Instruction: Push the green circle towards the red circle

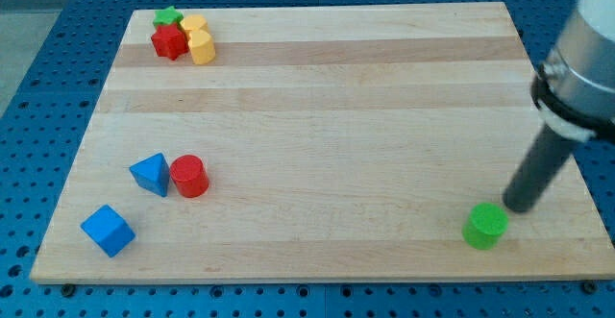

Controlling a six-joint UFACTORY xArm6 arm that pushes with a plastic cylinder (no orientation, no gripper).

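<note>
The green circle [485, 226] lies near the board's bottom right. The red circle [189, 176] lies at the lower left, touching a blue triangle [150, 174] on its left. My rod comes down from the view's upper right, and my tip [517, 207] rests on the board just right of and slightly above the green circle, very close to it or touching it.
A blue cube [107, 230] sits near the bottom left corner. A cluster at the top left holds a green star [167, 16], a red star [169, 41] and two yellow blocks [198, 38]. The wooden board [317, 116] lies on a blue perforated table.
</note>
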